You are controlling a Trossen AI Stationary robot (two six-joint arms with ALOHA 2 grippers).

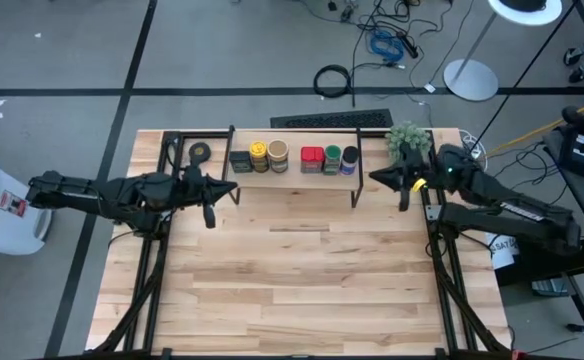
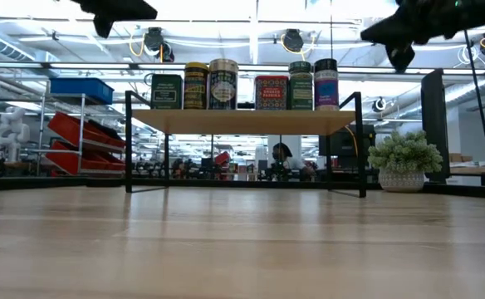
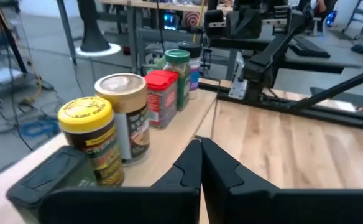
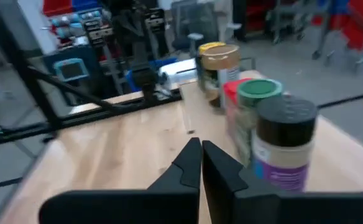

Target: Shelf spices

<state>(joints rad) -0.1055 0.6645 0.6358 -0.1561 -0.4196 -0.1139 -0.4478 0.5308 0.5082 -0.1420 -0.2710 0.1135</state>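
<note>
Judging by the layout, shelving appeared finished, so the step in hand was taken to be withdrawal: each arm was best drawn back level and clear of the shelf legs, so that nothing was knocked. The left pincer was seen pressed together and empty, just left of the shelf; the right pincer was likewise together and empty, just right of it. Six spices were counted on the top board at the far side of the tabletop: dark boxy tin, yellow-lidded jar, tan-lidded jar, red square tin, green-lidded jar, black-lidded jar. One tape roll and one plant ball were noted.
</note>
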